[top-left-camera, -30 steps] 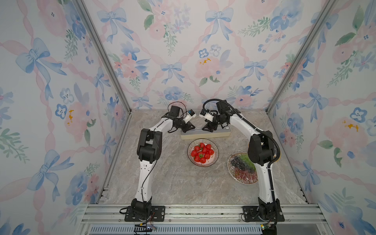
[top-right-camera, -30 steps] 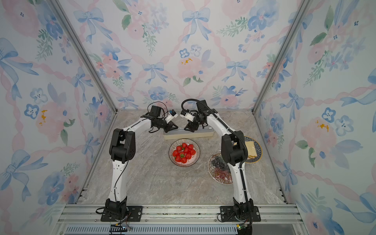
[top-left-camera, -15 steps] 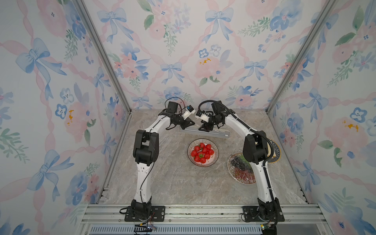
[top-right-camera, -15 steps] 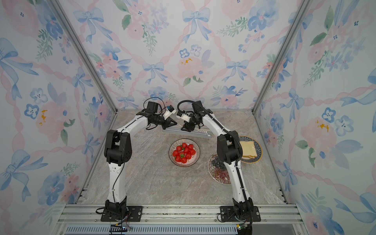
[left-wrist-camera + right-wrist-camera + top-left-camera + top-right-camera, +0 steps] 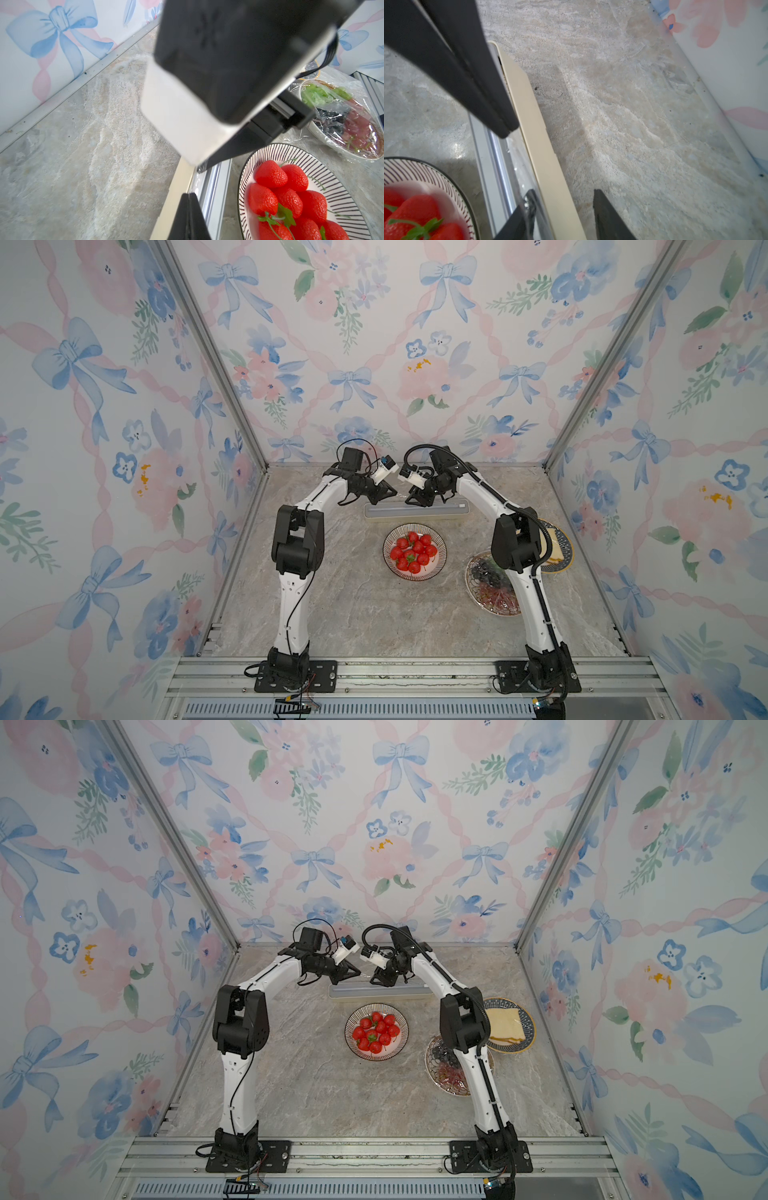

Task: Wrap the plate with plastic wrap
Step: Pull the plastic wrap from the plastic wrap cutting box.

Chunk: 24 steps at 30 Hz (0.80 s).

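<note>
Left gripper point(image 5: 188, 200) closed, right gripper point(image 5: 562, 194) parted astride box point(image 5: 529, 104) wall, plate point(image 5: 340, 195) holding strawberries point(image 5: 270, 174)

Bright, even, soft light fills both top views; the grey marble tabletop point(image 5: 332, 614) shows only faint shadows. Wide-angle stretch splays the floral walls point(image 5: 374, 344) toward ten and two o'clock. Left wrist view: black-and-white arm housing point(image 5: 218, 83) blurred, crinkly clear plastic film point(image 5: 340, 116) glinting. Right wrist view: red strawberries point(image 5: 415, 209) smeared.
</note>
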Tool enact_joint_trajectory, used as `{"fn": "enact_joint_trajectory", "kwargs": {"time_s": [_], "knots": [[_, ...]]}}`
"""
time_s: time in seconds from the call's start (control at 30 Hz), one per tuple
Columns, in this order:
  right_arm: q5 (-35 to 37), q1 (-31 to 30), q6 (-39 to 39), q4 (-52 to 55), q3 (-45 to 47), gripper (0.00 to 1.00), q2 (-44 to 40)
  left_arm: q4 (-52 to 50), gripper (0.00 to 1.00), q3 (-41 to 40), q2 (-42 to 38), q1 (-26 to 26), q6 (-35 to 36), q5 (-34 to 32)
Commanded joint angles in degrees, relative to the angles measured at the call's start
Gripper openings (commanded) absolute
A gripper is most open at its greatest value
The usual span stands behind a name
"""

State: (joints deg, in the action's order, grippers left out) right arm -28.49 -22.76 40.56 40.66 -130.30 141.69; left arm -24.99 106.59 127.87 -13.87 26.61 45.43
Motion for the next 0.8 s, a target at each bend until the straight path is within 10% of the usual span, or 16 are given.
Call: {"fn": "enact_joint_trajectory", "kwargs": {"time_s": [0.0,0.77], "knots": [[1.50,1.29,-1.49,2.13,-1.98,0.43,1.52,0.73,0.00,0.29,-2.10,0.33,1.05,1.08],[9.16,8.85,4.99,13.19,3.94,0.39,-1.08,0.74,0.00,0.88,-1.44,0.42,0.79,-0.51]]}}
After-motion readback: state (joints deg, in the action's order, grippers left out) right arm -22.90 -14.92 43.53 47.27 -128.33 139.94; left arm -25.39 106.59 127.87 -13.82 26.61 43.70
